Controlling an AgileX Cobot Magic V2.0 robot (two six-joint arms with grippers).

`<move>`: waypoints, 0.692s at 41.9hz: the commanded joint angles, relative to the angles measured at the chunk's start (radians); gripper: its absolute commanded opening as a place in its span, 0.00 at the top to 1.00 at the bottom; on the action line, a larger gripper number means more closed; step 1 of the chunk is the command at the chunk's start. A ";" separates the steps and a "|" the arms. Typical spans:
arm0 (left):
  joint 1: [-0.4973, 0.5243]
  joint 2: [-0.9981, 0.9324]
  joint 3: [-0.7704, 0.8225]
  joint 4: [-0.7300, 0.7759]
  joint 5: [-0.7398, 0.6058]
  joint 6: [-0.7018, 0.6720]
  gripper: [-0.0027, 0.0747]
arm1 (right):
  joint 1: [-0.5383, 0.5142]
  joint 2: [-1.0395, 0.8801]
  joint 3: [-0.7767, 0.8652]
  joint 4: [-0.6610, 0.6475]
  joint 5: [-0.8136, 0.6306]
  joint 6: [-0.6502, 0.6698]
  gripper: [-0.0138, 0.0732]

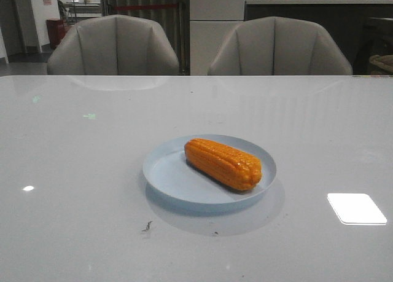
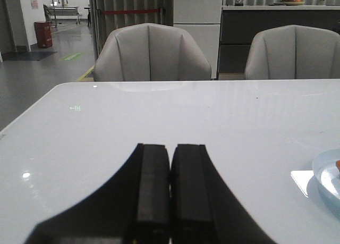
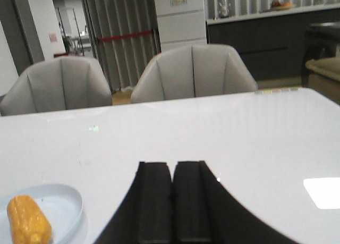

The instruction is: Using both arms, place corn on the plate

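An orange-yellow corn (image 1: 223,163) lies on its side on the pale-blue plate (image 1: 169,174), in the middle of the white table in the front view. Neither arm shows in that view. My left gripper (image 2: 170,148) is shut with nothing between its black fingers, over bare table; the plate's edge (image 2: 325,175) and a sliver of corn (image 2: 338,165) show at the frame's border. My right gripper (image 3: 172,166) is shut and empty too, with the plate (image 3: 66,204) and the corn (image 3: 29,227) off to its side, apart from it.
Two grey chairs (image 1: 113,45) (image 1: 279,47) stand behind the table's far edge. A bright window reflection (image 1: 356,208) lies on the tabletop right of the plate. A small dark speck (image 1: 147,225) sits in front of the plate.
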State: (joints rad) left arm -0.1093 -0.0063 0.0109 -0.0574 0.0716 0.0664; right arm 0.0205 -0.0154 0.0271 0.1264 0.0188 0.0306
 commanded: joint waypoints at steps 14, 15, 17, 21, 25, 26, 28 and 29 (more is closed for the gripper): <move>-0.006 -0.021 0.037 -0.005 -0.087 -0.002 0.84 | -0.002 -0.019 -0.020 0.000 0.221 -0.004 0.80; -0.006 -0.021 0.037 -0.005 -0.087 -0.002 0.84 | -0.002 -0.019 -0.020 0.000 0.221 -0.004 0.80; -0.006 -0.021 0.037 -0.005 -0.087 -0.002 0.84 | -0.002 -0.019 -0.020 0.000 0.221 -0.004 0.80; -0.006 -0.021 0.037 -0.005 -0.087 -0.002 0.84 | -0.002 -0.019 -0.020 0.000 0.221 -0.004 0.80; -0.006 -0.021 0.037 -0.005 -0.087 -0.002 0.84 | -0.002 -0.019 -0.020 0.000 0.221 -0.004 0.80; -0.006 -0.021 0.037 -0.005 -0.087 -0.002 0.84 | -0.002 -0.019 -0.020 0.000 0.221 -0.004 0.80; -0.006 -0.021 0.037 -0.005 -0.087 -0.002 0.84 | -0.002 -0.019 -0.020 0.000 0.221 -0.004 0.80; -0.006 -0.021 0.037 -0.005 -0.087 -0.002 0.84 | -0.002 -0.019 -0.020 0.000 0.221 -0.004 0.80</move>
State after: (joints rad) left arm -0.1093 -0.0063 0.0109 -0.0574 0.0716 0.0664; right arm 0.0205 -0.0154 0.0271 0.1264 0.3141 0.0326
